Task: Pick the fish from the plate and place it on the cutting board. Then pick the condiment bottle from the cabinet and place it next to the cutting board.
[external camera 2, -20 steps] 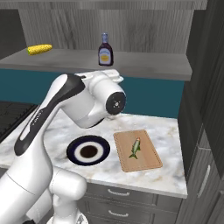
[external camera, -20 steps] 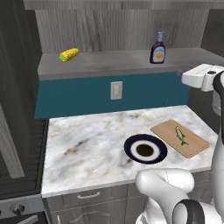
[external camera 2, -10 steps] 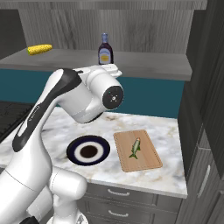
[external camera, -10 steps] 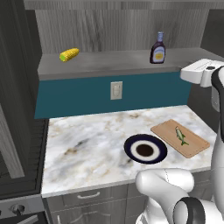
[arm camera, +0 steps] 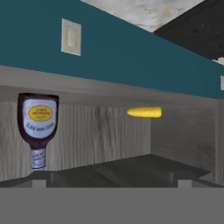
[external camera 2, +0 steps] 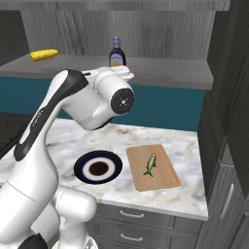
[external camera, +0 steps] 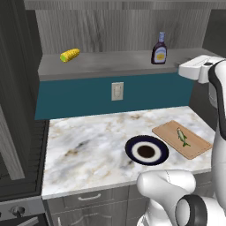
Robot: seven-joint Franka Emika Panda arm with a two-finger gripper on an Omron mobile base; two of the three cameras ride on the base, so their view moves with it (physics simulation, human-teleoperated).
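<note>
With the fish (external camera 2: 150, 165) already on the cutting board (external camera 2: 164, 182), the gripper (arm camera: 108, 183), jaws spread and empty, should centre on the condiment bottle (external camera: 159, 49) standing on the cabinet (external camera: 110, 66), far right of the corn cob (external camera: 70, 55).

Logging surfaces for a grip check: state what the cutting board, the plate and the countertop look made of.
Cutting board: light-brown wood, matte, judging by its flat tan face and darker edge.
Plate: probably glazed ceramic, with a navy rim, white ring and brown centre with a slight sheen.
Countertop: marble-like stone, pale with grey-brown veining, seemingly polished.
</note>
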